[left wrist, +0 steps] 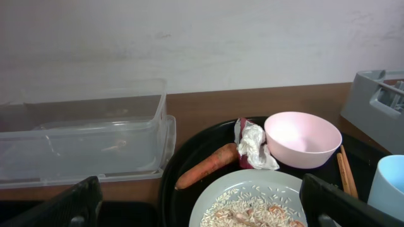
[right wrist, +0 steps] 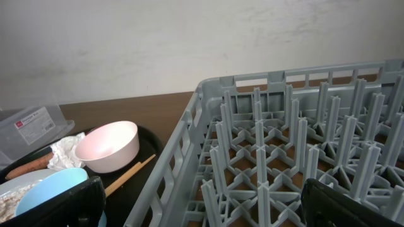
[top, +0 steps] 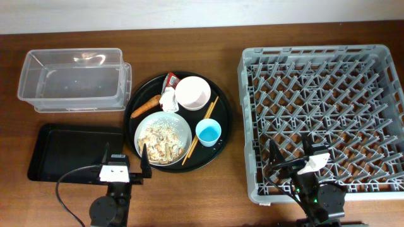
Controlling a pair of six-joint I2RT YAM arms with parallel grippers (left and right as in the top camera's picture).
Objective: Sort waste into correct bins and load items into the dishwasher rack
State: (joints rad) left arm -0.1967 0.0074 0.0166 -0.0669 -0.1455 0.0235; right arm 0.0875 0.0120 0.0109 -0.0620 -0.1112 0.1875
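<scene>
The left jaws are wide open and hold nothing. They sit by the desk's near edge, between the flat black tray (top: 66, 151) and the plate (top: 183, 129) of rice (top: 159, 140). The right jaws are wide open too, over the near edge of the grey rack (top: 243, 126). The carrot (top: 145, 106), tissue (top: 168, 99), bowl (top: 192, 93) and cup (top: 208, 132) crowd the round tray (top: 222, 115).

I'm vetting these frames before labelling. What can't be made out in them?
- Red wrapper: overhead, partly hidden by the tissue and bowl.
- Black tray: overhead, near right corner covered by the left tool.
- Chopsticks: left wrist view, near ends hidden behind that tool's finger.
- Label on the clear box: right wrist view, too small to read.
- Rack: overhead, near edge partly covered by the right tool.
</scene>
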